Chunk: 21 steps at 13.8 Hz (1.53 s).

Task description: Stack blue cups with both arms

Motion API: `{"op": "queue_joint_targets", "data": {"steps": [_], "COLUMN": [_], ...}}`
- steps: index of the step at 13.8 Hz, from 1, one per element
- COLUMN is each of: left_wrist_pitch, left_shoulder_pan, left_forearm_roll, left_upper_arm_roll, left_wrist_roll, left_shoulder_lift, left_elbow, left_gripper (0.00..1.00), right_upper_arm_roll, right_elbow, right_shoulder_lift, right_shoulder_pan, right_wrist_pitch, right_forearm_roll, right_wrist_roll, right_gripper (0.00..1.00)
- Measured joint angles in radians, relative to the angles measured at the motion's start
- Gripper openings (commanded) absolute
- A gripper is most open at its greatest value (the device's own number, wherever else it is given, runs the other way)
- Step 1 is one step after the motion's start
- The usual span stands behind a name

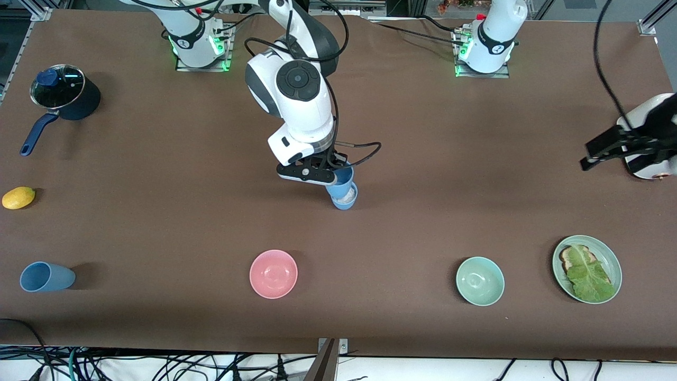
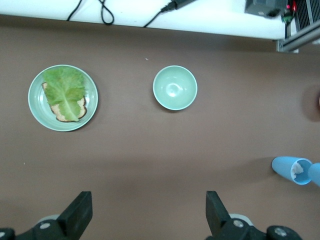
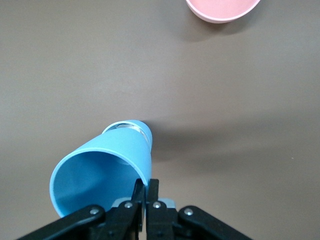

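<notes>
Counting three blue cups (image 1: pixel 342 186), two bowls (image 1: pixel 273 273).

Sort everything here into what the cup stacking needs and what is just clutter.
Needed:
held cup in right gripper
standing cup under it
other standing cup
left gripper, moving, open

Clutter:
pink bowl
green bowl
plate
lemon
pot

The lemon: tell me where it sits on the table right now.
In the front view the lemon lies at the right arm's end of the table, between the lidded pot and the blue cup standing upright.
</notes>
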Motion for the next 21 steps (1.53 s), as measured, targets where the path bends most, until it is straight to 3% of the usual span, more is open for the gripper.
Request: {"op": "queue_joint_targets", "data": {"steps": [2, 10, 15, 17, 18, 19, 21], "left_wrist_pitch": [-0.020, -0.134, -0.184, -0.191, -0.191, -0.191, -0.191], "left_shoulder_pan": [0.011, -0.017, 0.021, 0.030, 0.034, 0.039, 0.055], "left_forearm_roll": [-0.028, -0.016, 0.077, 0.079, 0.079, 0.079, 0.079], "left_upper_arm_roll": [0.038, 0.024, -0.096, -0.107, -0.107, -0.107, -0.113], "left_wrist_roll": [0.006, 0.005, -0.003, -0.004, -0.004, -0.004, -0.003], "left_shoulder_lift": [-0.001, -0.002, -0.041, -0.064, -0.077, -0.088, -0.100], "left_elbow": [-0.002, -0.003, -0.005, -0.028, -0.045, -0.063, -0.082], "left_gripper": [1.00, 1.00, 1.00, 1.00, 1.00, 1.00, 1.00], "right_upper_arm_roll": [-0.003, -0.003, -0.004, -0.004, -0.005, -0.005, -0.009], "right_elbow": [0.006, 0.026, 0.026, 0.026, 0.026, 0.026, 0.026], "right_shoulder_lift": [0.018, 0.047, 0.061, 0.064, 0.064, 0.064, 0.064], "right_shoulder_pan": [0.006, 0.007, 0.011, 0.015, 0.016, 0.016, 0.016], "right_wrist_pitch": [0.016, 0.021, 0.024, 0.024, 0.024, 0.024, 0.024], "right_forearm_roll": [0.000, 0.000, 0.000, 0.000, 0.000, 0.000, 0.000], "right_wrist_roll": [0.012, 0.019, 0.021, 0.022, 0.023, 0.023, 0.023], "right_gripper": [0.00, 0.00, 0.00, 0.00, 0.04, 0.32, 0.69]}}
